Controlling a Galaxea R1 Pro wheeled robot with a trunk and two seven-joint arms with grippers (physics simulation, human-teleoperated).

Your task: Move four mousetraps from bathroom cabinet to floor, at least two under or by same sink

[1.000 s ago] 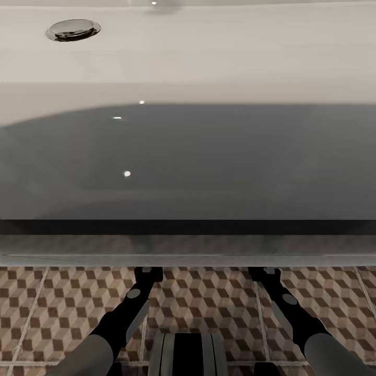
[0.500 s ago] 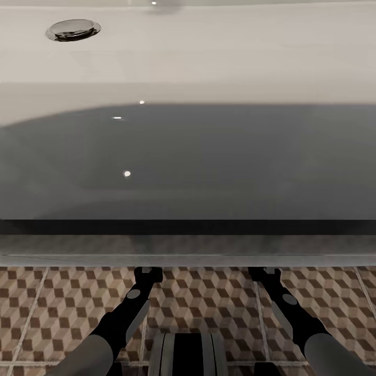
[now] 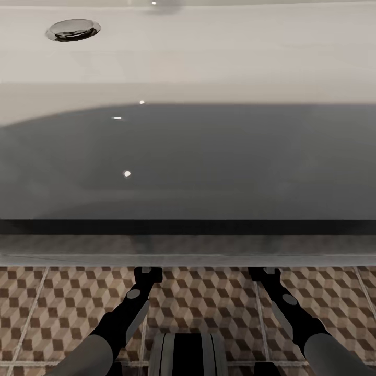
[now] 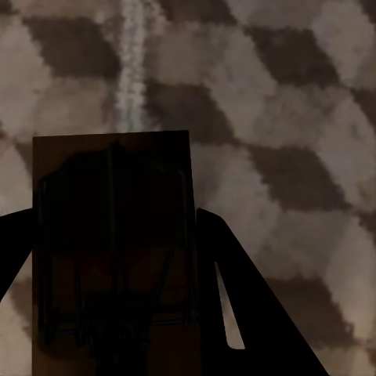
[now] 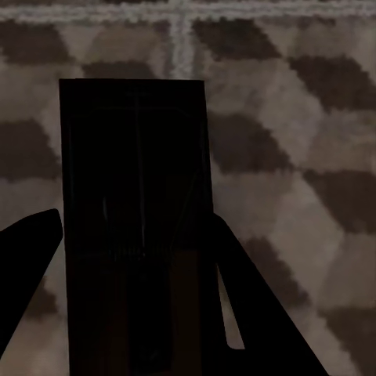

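Mousetraps sit one in each pincer: the left pincer (image 4: 117, 313) is clamped on a brown mousetrap (image 4: 113, 251) and the right pincer (image 5: 133, 313) on a second, darker mousetrap (image 5: 135, 227), both held just above the cube-patterned bathroom floor (image 3: 209, 297). In the head view both arms reach forward under the near edge of the white bathroom sink (image 3: 209, 57), whose chrome drain (image 3: 73, 28) lies far left

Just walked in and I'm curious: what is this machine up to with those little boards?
The robot holds a mousetrap in each gripper, low over the patterned bathroom floor. The left gripper grips one mousetrap between its fingers, and the right gripper grips another mousetrap. A white basin lies ahead.
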